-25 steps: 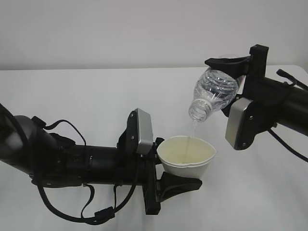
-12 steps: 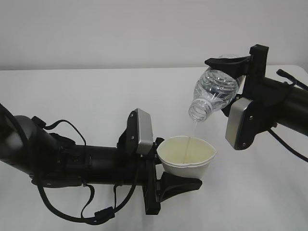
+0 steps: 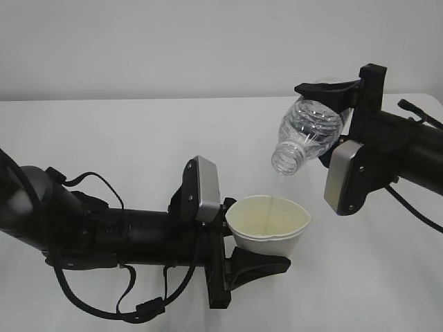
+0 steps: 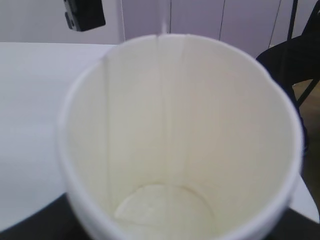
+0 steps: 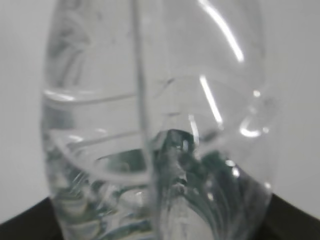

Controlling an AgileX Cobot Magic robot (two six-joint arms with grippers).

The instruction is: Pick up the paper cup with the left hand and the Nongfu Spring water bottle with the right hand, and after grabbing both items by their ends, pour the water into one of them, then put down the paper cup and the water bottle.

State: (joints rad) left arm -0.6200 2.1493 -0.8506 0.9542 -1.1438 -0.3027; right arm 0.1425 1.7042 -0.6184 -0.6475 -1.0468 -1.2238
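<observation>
- Nothing has shifted against the earlier frames: same tilt, same thin stream of water.
- Left hand grips the paper cup near its base, jaws part-open around it, held off the table.
- Right hand clamps the Nongfu Spring water bottle by its bottom end, mouth down over the cup.
- Both picked up, pouring underway; setting both down remains.
- Left wrist view shows the cup's floor, water level unclear; right wrist view only blurred bottle wall.
</observation>
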